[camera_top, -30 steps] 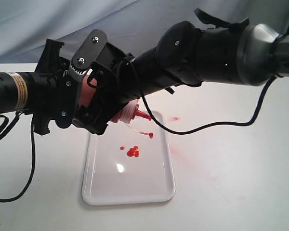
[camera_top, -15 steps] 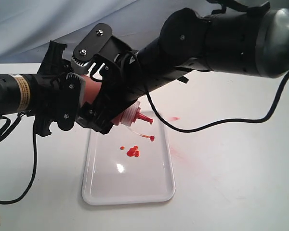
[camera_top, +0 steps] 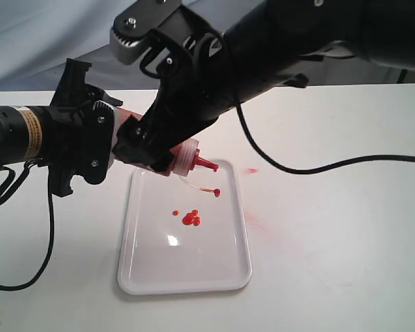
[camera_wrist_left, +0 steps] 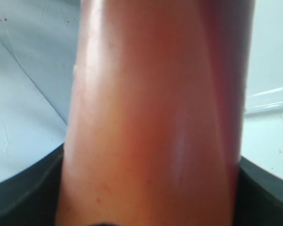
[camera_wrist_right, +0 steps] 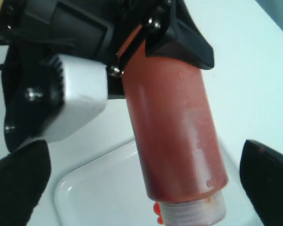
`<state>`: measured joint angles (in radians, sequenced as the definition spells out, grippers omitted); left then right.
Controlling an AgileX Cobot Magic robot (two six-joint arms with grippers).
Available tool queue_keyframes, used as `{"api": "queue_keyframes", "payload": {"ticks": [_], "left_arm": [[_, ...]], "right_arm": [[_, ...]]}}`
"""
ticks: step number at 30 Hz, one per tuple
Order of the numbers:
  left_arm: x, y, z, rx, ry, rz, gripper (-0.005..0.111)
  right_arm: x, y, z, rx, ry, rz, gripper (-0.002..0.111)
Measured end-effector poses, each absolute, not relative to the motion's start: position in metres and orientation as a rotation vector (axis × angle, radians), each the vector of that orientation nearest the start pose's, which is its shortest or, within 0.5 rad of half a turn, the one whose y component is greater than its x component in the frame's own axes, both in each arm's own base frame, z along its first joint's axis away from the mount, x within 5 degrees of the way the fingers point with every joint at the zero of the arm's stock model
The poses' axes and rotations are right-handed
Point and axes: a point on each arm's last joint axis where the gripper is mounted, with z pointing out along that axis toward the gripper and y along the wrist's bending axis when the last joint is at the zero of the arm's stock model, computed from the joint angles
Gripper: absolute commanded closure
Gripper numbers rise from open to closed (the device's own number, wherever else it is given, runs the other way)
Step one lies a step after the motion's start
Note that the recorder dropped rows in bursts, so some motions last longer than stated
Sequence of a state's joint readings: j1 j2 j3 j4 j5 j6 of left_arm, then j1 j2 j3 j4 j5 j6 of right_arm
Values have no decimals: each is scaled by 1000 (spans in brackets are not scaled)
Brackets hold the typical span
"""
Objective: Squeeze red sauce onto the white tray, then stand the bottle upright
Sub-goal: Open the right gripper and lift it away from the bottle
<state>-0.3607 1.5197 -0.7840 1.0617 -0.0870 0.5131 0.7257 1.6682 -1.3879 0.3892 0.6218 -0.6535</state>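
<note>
Four white tray (camera_top: 194,266) corners, exterior only

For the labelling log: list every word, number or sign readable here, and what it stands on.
No text is readable.
Yellow label on the left arm: print too small to read.
Raised marks down the bottle: too faint to read.

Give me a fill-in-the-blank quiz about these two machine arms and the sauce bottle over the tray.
The translucent orange-red plastic squeeze bottle is gripped by the end effector of the ___ arm.
The other arm's end effector straddles it with jaws ___.
Glossy red sauce blobs lie on the flat ___ rectangular tray.
Missing words: left, open, white.
</note>
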Motion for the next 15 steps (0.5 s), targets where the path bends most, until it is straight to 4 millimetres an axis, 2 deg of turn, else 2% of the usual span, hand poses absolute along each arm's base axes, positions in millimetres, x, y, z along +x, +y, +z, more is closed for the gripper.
{"api": "queue_keyframes", "payload": {"ticks": [9,15], "left_arm": [[290,-112,219,1808,1360,576,107],[284,-110,210,1815,1403,551,107]], "right_arm": [[246,238,355,-1185,2037,420,3],[227,216,374,-1161,2110,378,3]]}}
